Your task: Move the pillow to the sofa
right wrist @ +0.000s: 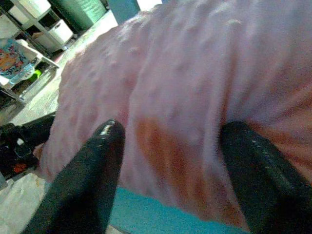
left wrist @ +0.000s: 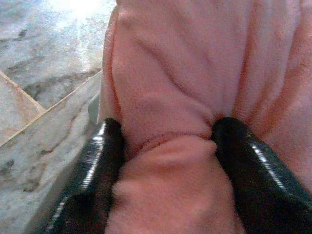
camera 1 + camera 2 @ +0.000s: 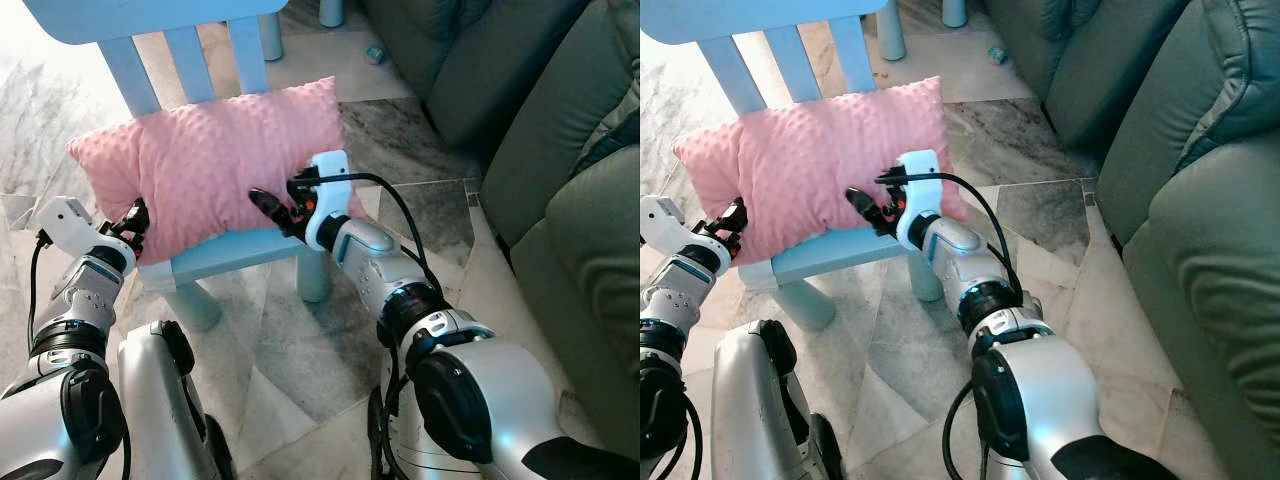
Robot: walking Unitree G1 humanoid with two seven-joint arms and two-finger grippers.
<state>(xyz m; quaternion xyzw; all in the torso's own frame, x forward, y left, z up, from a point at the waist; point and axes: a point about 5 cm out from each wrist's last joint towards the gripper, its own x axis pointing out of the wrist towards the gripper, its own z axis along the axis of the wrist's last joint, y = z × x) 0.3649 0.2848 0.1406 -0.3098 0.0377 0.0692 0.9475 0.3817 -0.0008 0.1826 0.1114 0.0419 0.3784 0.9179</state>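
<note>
Pink pillow [image 3: 215,165] propped on the seat of a small light-blue chair [image 3: 225,255], leaning against the chair's slatted back, long axis running across the robot's front from left to right. Left tool [image 2: 163,141] at the pillow's lower left corner, fingers [image 2: 97,161] still spread wide, with the pillow's corner between them. Right tool [image 3: 272,210] at the pillow's lower right portion, just above the seat edge; fingers [image 1: 92,165] spread apart with the dimpled face of the pillow between them, not clamped in the right wrist view. Contact of the right fingertips with the fabric cannot be confirmed. Green sofa [image 3: 560,150] to the robot's right and slightly forward, well apart from the chair, with tiled floor [image 3: 300,350] between. Judgement: pillow not yet held at either end; right arm the nearer to the sofa, so carry direction rightward along the pillow's own long axis. Risk judged: one-sided lift likely to let the free end sag or drag on the chair back.
</note>
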